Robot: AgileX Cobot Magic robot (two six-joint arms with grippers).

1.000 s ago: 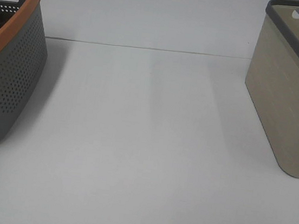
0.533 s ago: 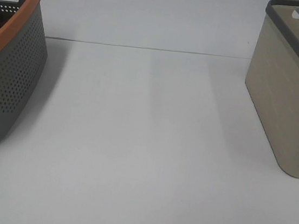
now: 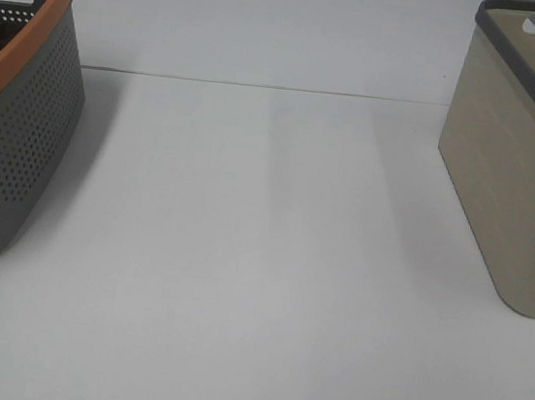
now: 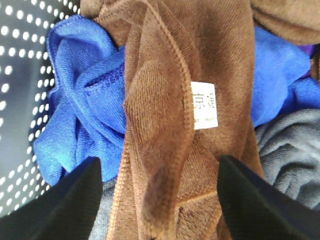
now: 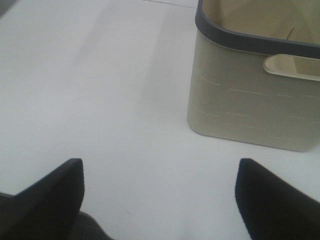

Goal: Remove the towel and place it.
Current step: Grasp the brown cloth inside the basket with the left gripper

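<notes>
The towel (image 4: 165, 100) is dark brown with a small white label (image 4: 203, 105). It lies crumpled on other cloths inside the grey perforated basket (image 3: 21, 141), seen only in the left wrist view. My left gripper (image 4: 159, 165) is open right over it, with one black finger (image 4: 70, 205) on each side of a brown fold. My right gripper (image 5: 160, 165) is open and empty above the white table (image 5: 100, 100), short of the beige basket (image 5: 255, 100). Neither gripper shows in the exterior high view.
Blue cloths (image 4: 80, 115) and a grey cloth (image 4: 290, 150) lie around the towel in the grey, orange-rimmed basket at the table's left. The beige basket with a dark grey rim (image 3: 526, 163) stands at the right. White table (image 3: 260, 258) lies between them.
</notes>
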